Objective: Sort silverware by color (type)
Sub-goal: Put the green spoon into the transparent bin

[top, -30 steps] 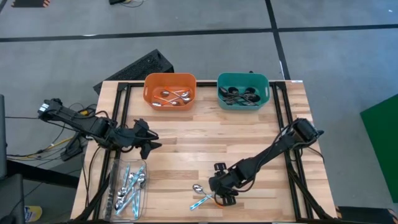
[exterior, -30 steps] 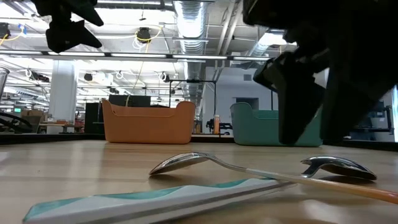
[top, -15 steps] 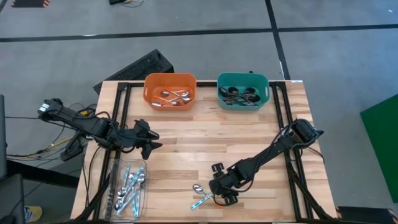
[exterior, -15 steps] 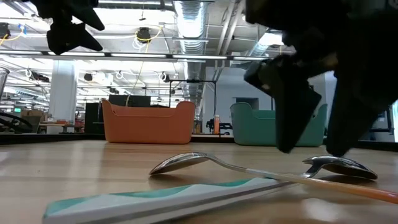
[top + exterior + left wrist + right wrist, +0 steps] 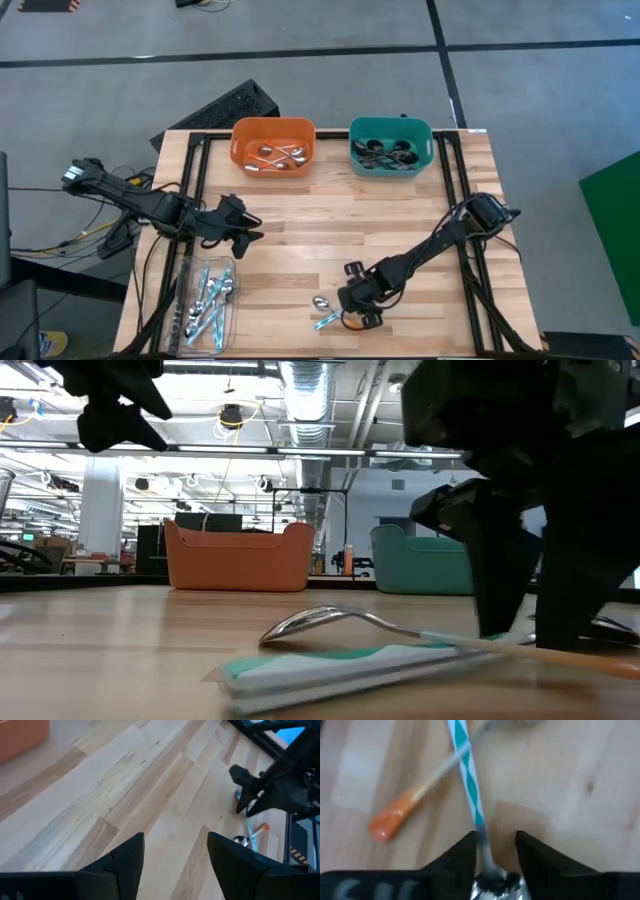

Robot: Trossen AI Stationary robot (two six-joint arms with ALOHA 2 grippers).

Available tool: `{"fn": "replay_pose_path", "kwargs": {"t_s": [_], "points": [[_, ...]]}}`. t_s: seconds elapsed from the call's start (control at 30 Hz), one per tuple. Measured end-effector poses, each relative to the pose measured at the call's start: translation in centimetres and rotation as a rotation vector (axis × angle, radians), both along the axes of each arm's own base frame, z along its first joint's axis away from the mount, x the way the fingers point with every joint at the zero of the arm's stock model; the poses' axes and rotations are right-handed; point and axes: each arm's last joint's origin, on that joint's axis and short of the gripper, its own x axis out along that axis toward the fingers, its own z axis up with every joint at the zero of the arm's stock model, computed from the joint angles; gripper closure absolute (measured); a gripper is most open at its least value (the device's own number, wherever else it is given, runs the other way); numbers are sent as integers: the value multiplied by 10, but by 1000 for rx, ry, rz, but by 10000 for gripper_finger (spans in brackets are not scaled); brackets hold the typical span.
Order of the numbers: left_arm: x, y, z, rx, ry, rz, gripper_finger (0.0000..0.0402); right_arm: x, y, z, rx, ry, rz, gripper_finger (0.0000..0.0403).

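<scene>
**Right gripper straddling the blue-striped spoon, near edge of counter**

The right gripper point(image 5: 357, 305) is positioned low over the near-centre of the counter point(image 5: 330, 235), directly on top of two crossed spoons. In the right wrist view the light-blue striped spoon point(image 5: 469, 785) is seen running lengthwise straight out from between the fingers point(image 5: 457, 862), its neck sitting in the gap; the fingers are apart with the neck between them, not yet clamped. The orange-handled spoon point(image 5: 415, 805) is laid across the striped handle at an angle, so it is judged likely to be dragged along when the blue one is lifted.

From above, the striped handle point(image 5: 324, 321) is seen pointing to the near-left of the gripper, with a shiny bowl point(image 5: 320, 303) just left of it.

The left gripper point(image 5: 240, 228) is held above the left side of the counter with fingers apart and nothing in them, well apart from this pair. The clear tray point(image 5: 190, 270) of blue-handled spoons is just near of it. The orange bin point(image 5: 273, 127) and teal bin point(image 5: 390, 124) sit at the far edge, spoons inside each.

The right arm is clearly the nearer one for this pick.
</scene>
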Motion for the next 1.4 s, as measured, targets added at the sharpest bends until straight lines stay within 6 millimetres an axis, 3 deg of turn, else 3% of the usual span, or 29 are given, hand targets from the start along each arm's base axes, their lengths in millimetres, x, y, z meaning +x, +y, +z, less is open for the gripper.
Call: {"fn": "replay_pose_path", "kwargs": {"t_s": [0.3,0.43,0.53,0.63,0.83,1.03,1.23,1.4], "points": [[11,-2,4,10,-91,37,198,-5,-12,2,-22,95,-88,385],[15,-4,10,30,-156,8,198,-11,-22,15,-87,72,-167,381],[18,-4,14,53,-206,7,198,-14,-36,37,-166,9,-236,386],[20,-4,19,78,-257,10,198,-27,-54,53,-197,-28,-298,389],[23,-4,28,128,-345,19,198,-70,-90,77,-94,-207,-528,389],[24,-3,31,157,-374,51,198,-101,-108,94,78,-472,-700,389],[38,1,35,285,-425,-21,198,-92,-115,121,230,-746,-728,389],[61,7,43,313,-580,-85,198,-79,-121,137,290,-932,-713,389]]}}
